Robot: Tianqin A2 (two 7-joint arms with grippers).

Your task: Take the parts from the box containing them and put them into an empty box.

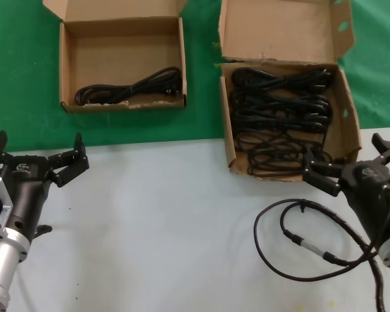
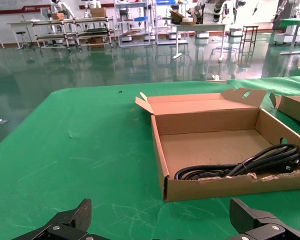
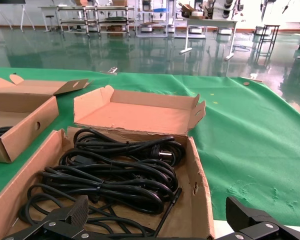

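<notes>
The larger brown box at the back right holds several coiled black power cords. The smaller squarish box at the back left holds one coiled cord. My right gripper is open and hovers at the larger box's front right corner; in the right wrist view the right gripper has nothing between its fingers, above the cords and the box wall. My left gripper is open over the white table, short of the smaller box and its cord.
A thicker looped black cable with a pale connector lies on the white table below the larger box, next to my right arm. Green cloth covers the far half of the table. Both lid flaps stand open at the back.
</notes>
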